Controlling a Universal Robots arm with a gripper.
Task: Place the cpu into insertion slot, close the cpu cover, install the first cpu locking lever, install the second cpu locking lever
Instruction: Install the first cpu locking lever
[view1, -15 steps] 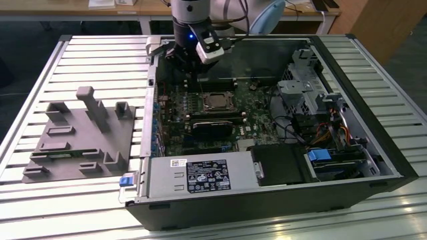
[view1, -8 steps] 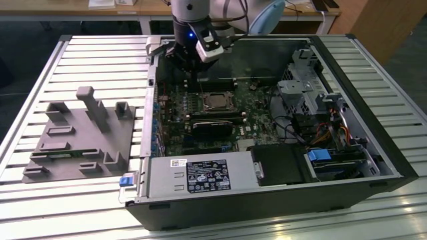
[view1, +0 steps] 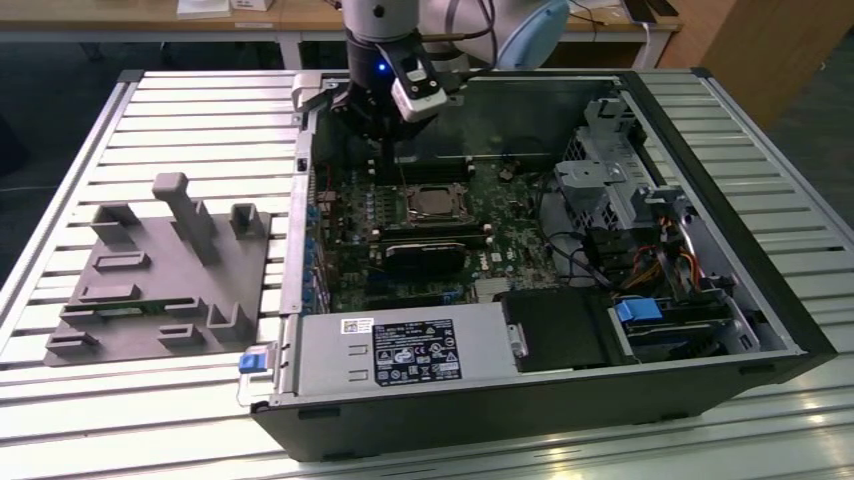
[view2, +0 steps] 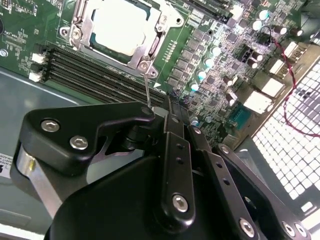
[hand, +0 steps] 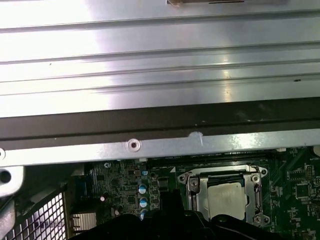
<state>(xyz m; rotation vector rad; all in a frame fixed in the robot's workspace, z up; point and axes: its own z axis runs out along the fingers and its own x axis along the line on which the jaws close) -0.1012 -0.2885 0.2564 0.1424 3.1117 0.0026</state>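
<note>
- The computer case (view1: 767, 300) lies open on a slatted metal table (view1: 187, 110), with a grey fixture tray (view1: 147, 290) beside it at the exterior view's left. The arm works close to the case's far wall, so a wide swing could knock the arm's wrist against that rim.
- The power supply box (view1: 400, 352) carries a white sticker (view1: 358, 325) and a larger black label (view1: 416, 352). Both bear print, but it is too small to make out.
- The motherboard (view2: 210, 65) has no writing that I can read. Its long black memory slots (view2: 100, 75) run just beside the socket. A slip downward could scrape them or the small capacitors nearby.
- The gripper (view2: 169, 112) hangs over the board near the socket's corner. It is closed.
- The insertion slot (hand: 225, 175) sits among the green board parts, roughly mid-board in the exterior view.
- The cpu cover (view2: 152, 45) appears to lie down on the slot, framing the chip. If it is not fully flat, forcing a lever could bend it or load the chip unevenly.
- The cpu (view2: 122, 22) rests inside the slot, silver top showing through the cover's window. No marking on it is legible.
- A thin metal lever (view2: 146, 89) stands up from the socket's corner toward the gripper. Whether the two touch is hidden. It looks unlatched, and being springy it could slide off and snap back if it is pushed off-line.
</note>
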